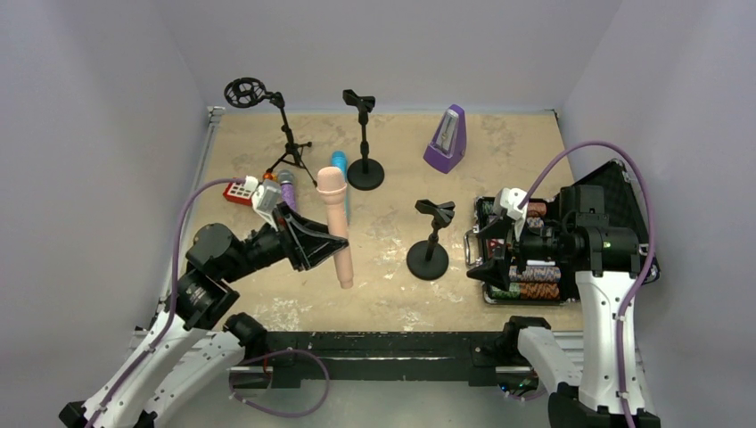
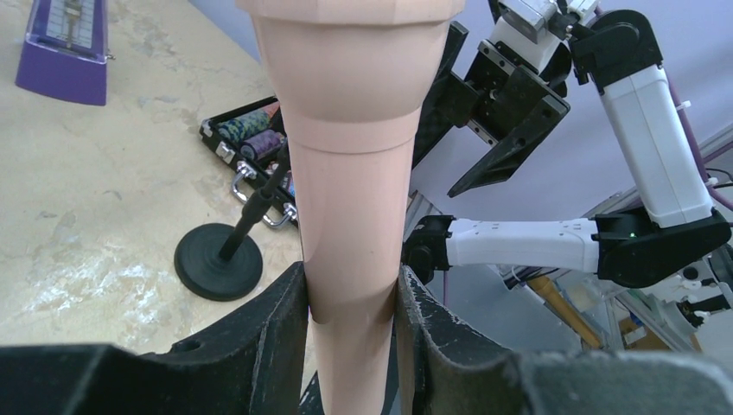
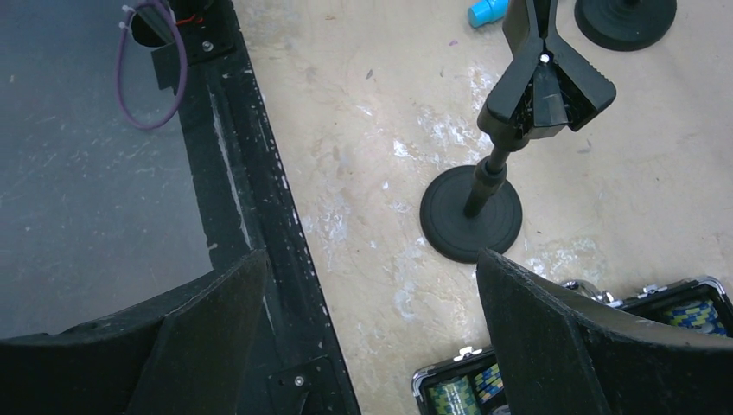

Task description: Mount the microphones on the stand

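My left gripper [image 1: 332, 246] is shut on the pale pink microphone [image 1: 336, 221] and holds it upright above the table, head up; the wrist view shows its body [image 2: 350, 207] between both fingers. The sky-blue microphone [image 1: 340, 165] lies behind it, mostly hidden. The purple microphone [image 1: 287, 187] lies by my left wrist. A short black clip stand [image 1: 431, 239] stands mid-table, also in the right wrist view [image 3: 544, 82]. A second clip stand [image 1: 363, 134] and a tripod stand with a ring mount [image 1: 276, 120] stand at the back. My right gripper [image 1: 488, 272] is open and empty, right of the short stand.
A purple pyramid metronome [image 1: 446, 140] stands at the back right. An open black case of poker chips [image 1: 526, 272] lies under my right arm. A small red and white device [image 1: 239, 192] lies at the left. A black rail [image 1: 374, 343] runs along the near edge.
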`<state>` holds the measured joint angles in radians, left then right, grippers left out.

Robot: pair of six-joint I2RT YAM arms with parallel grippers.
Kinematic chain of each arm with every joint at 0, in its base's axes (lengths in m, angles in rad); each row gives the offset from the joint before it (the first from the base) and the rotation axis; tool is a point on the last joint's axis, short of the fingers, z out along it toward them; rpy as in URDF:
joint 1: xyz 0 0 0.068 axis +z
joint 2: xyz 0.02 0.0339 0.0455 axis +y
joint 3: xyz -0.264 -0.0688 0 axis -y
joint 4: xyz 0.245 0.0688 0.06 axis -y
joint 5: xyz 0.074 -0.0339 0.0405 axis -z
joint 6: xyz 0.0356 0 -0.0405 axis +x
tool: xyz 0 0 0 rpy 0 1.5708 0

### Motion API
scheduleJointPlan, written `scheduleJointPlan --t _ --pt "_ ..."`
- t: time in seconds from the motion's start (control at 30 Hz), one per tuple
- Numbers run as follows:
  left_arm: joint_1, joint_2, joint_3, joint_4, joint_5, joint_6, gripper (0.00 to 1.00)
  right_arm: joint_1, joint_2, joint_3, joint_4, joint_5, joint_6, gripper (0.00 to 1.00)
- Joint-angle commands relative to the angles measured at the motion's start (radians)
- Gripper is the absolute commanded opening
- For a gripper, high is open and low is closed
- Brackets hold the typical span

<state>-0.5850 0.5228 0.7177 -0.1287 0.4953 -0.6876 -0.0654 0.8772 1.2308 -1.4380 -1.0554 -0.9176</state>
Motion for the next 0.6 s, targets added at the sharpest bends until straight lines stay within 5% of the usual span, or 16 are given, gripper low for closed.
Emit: scheduleJointPlan --t 0.0,0.57 --pt "-0.063 0.047 0.08 0.089 -0.068 0.042 0.0 0.009 0.007 0.042 -0.023 -0.056 -0.013 0.94" --pt "-0.177 0.212 0.229 0.208 -0.127 0.056 0.0 0.041 0.027 0.068 -0.037 -0.109 -0.018 0.94"
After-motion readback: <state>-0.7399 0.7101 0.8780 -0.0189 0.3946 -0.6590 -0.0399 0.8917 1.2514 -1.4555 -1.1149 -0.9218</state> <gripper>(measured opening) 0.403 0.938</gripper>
